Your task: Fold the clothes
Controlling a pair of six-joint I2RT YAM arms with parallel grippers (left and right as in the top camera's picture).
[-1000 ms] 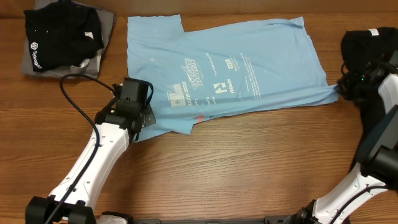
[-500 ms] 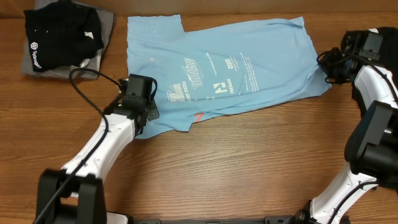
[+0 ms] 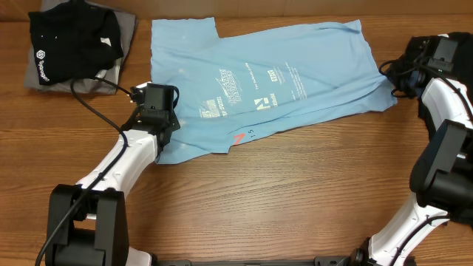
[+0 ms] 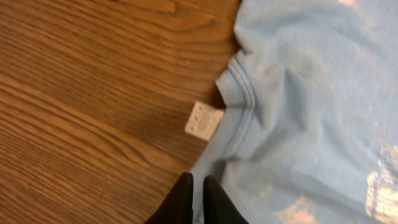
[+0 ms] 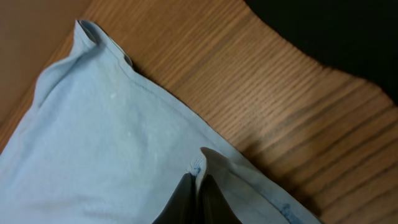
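Jaws: right gripper [image 5: 198, 185] was clamped on a bunched hem of the light blue short-sleeved soft T-shirt [image 3: 318, 66]. Left gripper [image 4: 198, 190] was nearly together at its edge, grip unclear. The shirt lay spread, lightly creased, white print up, on the brown wooden table [image 3: 295, 199]. At the far left, a folded black T-shirt [image 3: 74, 41] sat on a grey folded T-shirt [image 3: 127, 33].

The right gripper [image 3: 394, 76] has swung from the near-right corner of the light blue short-sleeved cotton T-shirt [image 3: 318, 66] toward the far edge of the brown wooden table [image 3: 295, 192]. It has carried that corner with it, so the stretched point of cloth there now sits farther back and less drawn out. The left gripper [image 3: 161, 118] has shifted away from the near side and slightly left along the shirt's left edge. More of the red-and-dark-blue lettering [image 3: 239, 137] now shows at the near hem.
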